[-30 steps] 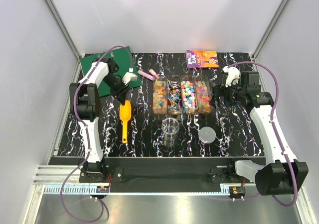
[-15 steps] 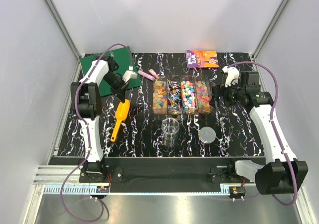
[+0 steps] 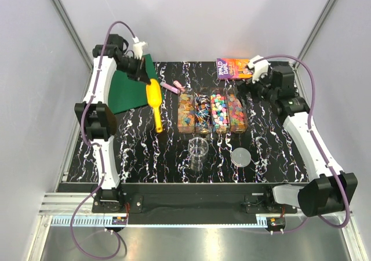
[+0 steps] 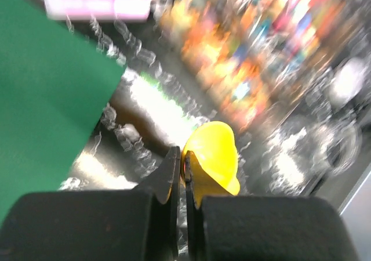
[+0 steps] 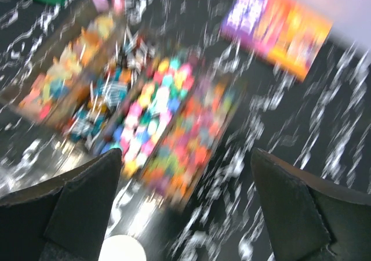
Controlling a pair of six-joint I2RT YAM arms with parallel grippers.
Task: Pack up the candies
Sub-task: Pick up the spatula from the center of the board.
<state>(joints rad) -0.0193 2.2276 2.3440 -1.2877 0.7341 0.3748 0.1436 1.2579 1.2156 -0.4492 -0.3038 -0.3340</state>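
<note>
Candies (image 3: 219,111), clear cup (image 3: 197,151) and lid (image 3: 241,156) nearby

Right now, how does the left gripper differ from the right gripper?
The left gripper is shut on the yellow scoop; the right gripper stands wide open, holding nothing. The left gripper is at the far left, by the green mat; the right gripper is at the far right, by the purple and orange book. Both are black, two-fingered, and flank the candies.
</note>
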